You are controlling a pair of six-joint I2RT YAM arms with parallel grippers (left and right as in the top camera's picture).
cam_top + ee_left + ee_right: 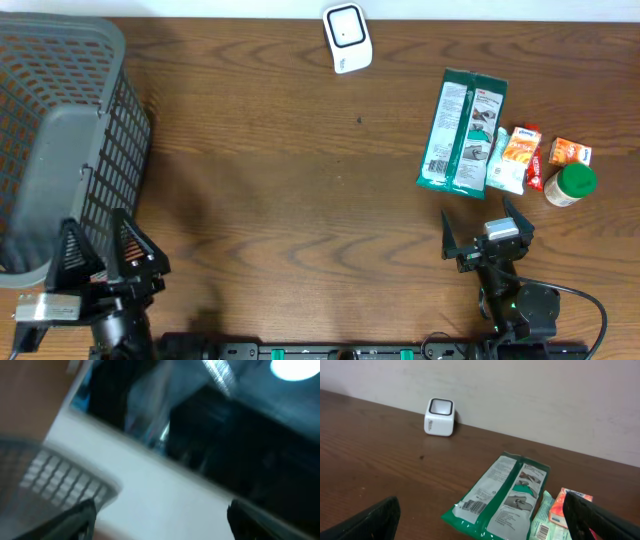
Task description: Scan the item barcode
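Flat green-and-white packet [505, 495] lies on the counter [280, 150], barcode near one end; left claw [95, 228] and right claw [477, 215] gape empty.

Brown wood-grain table [280, 180], grey lattice basket [125, 130], white scanner [347, 38], green-and-white packet [462, 130], orange-and-white pouch [518, 150].

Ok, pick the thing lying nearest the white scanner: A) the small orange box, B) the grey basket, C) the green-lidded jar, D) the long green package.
D: in the overhead view the green package lies closest to the scanner, and the rest sit farther off.
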